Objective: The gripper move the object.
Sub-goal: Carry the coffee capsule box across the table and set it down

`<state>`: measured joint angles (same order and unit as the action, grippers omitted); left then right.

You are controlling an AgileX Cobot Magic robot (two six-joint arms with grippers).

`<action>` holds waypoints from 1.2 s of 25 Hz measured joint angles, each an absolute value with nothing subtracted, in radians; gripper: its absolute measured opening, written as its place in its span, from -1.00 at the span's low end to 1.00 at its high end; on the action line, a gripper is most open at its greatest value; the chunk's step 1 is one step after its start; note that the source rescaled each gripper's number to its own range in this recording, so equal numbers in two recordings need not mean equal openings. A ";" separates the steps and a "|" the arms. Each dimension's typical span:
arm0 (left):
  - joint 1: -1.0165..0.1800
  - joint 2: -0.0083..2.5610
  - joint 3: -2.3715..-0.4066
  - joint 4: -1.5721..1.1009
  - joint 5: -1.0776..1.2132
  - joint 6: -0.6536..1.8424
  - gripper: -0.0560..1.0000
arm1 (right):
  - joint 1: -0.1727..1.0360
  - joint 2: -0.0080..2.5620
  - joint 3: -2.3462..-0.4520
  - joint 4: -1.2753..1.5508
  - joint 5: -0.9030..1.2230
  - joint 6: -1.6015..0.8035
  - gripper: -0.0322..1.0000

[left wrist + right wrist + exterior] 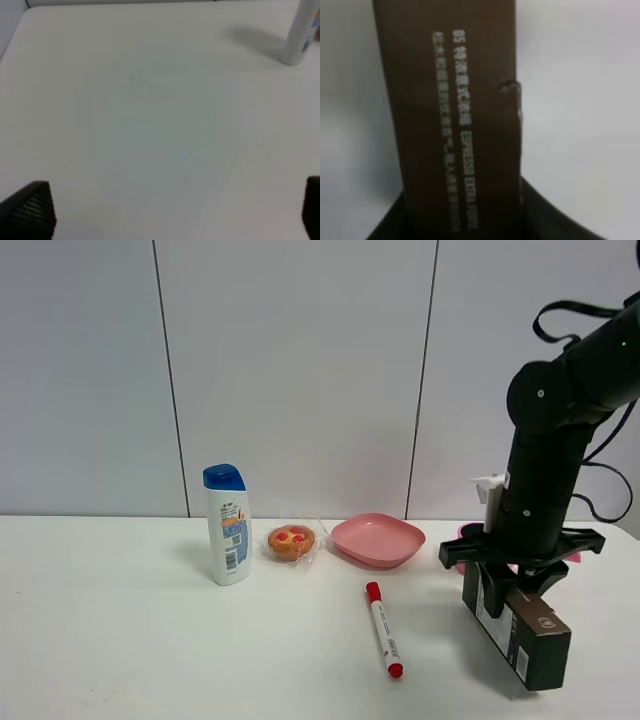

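Exterior high view: right end effector (pixel 503 580) sits over far end of dark brown carton (pixel 522 632), clamped on it, at right side of desk (pixel 120 660). Carton's long axis runs from end effector toward cam, just right of marker (pixel 383 632). Left end effector (pixel 170 212): fingers apart, empty, well away, so right arm is nearer.

Table (pixel 110 660) lies open left of marker (pixel 382 630); bottle (pixel 228 525), pastry (pixel 291 540), bowl (pixel 378 540) line the back; carton (pixel 522 632) blocks the right.
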<state>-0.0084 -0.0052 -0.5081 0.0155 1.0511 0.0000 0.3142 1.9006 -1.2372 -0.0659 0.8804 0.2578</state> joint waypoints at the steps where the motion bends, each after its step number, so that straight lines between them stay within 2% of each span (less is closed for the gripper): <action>1: -0.008 -0.005 -0.508 0.016 1.051 0.000 1.00 | 0.329 1.867 -1.254 -0.066 0.924 0.258 -0.90; 7: -0.008 -0.005 -0.508 0.016 1.051 0.000 1.00 | 0.430 1.759 -1.520 -0.012 1.097 0.256 -0.90; 10: -0.008 -0.005 -0.508 0.016 1.051 0.000 1.00 | 0.493 1.808 -1.679 -0.007 1.188 0.251 -0.90; 16: -0.008 -0.005 -0.508 0.016 1.051 0.000 1.00 | 0.579 1.964 -1.851 0.009 1.204 0.254 -0.90; 25: -0.008 -0.005 -0.508 0.016 1.051 0.000 1.00 | 0.687 2.206 -1.912 0.024 1.205 0.340 -0.90; 30: -0.008 -0.005 -0.508 0.016 1.051 0.000 1.00 | 0.702 2.277 -1.916 0.026 1.143 0.383 -0.90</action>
